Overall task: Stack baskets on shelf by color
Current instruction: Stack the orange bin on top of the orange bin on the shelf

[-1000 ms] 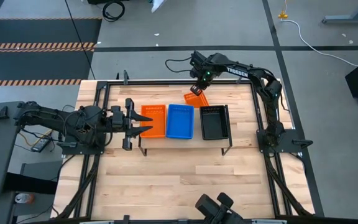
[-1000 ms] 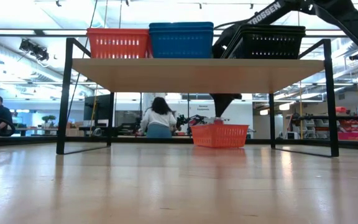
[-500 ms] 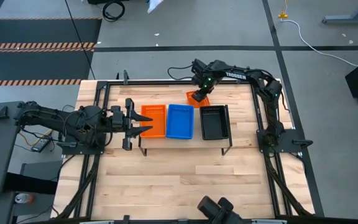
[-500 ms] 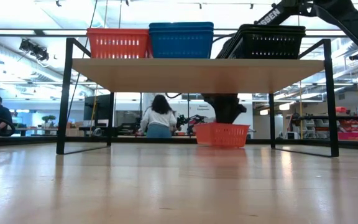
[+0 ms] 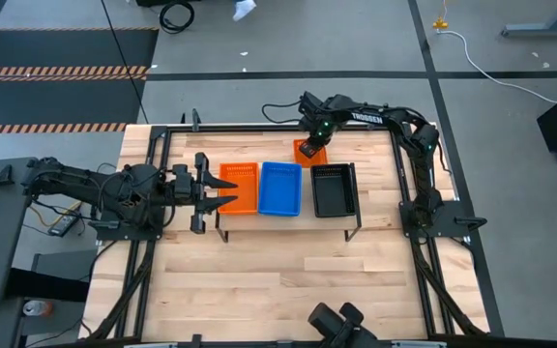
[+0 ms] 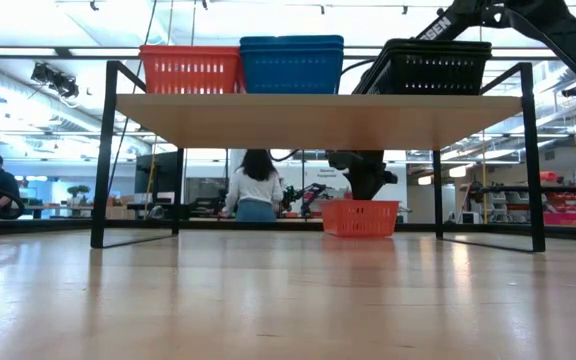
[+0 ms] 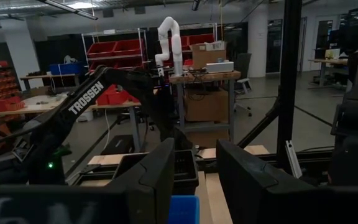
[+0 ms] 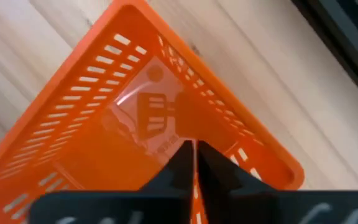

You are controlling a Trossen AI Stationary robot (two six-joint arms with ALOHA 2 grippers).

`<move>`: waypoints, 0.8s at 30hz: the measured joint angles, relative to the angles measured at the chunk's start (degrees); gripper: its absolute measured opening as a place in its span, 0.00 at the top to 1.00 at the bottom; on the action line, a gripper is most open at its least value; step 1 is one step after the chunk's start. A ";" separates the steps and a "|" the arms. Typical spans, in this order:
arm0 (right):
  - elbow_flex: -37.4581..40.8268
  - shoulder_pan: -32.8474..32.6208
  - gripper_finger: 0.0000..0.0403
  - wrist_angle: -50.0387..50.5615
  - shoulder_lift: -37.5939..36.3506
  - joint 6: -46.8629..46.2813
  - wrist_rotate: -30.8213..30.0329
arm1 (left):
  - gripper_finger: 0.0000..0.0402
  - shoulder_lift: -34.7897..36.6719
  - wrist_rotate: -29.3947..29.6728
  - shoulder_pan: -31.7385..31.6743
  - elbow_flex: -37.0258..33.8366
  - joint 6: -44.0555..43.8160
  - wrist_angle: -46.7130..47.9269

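an orange basket (image 5: 312, 150) sits on the tabletop (image 5: 288, 271) in the upper middle of the high view, behind the shelf (image 6: 318, 117), the right gripper's nearly closed fingers down inside it, while the left gripper (image 5: 209, 193) waits spread by the shelf's left end.

From above, you cannot see most of the loose orange basket (image 5: 311, 151) because the right gripper (image 5: 308, 148) covers it, and in the right wrist view its near end runs off the picture's edge behind the dark fingers (image 8: 180, 167).
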State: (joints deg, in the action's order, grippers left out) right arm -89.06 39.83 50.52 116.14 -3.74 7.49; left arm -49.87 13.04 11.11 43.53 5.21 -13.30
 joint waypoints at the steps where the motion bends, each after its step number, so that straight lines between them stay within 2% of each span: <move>1: 0.00 0.00 0.96 -0.19 0.00 0.78 -0.04 | 0.69 0.00 0.02 0.00 0.00 0.00 0.00; 11: -2.66 1.28 0.99 -0.09 0.04 1.98 -0.07 | 0.69 0.00 0.02 0.00 0.00 0.00 0.00; 15: -3.98 1.75 0.97 1.71 0.04 0.65 5.10 | 0.69 0.00 0.01 0.00 0.00 -0.02 0.00; 18: -3.98 1.03 0.91 5.41 0.04 0.53 9.70 | 0.69 0.00 0.02 0.00 0.00 0.00 0.00; 24: -3.96 0.26 0.71 12.46 0.04 0.72 10.11 | 0.69 0.00 0.01 -0.01 0.00 0.00 0.00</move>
State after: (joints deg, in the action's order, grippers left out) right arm -93.01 40.10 62.98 116.18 -3.02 17.60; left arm -49.87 13.05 11.10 43.53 5.21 -13.30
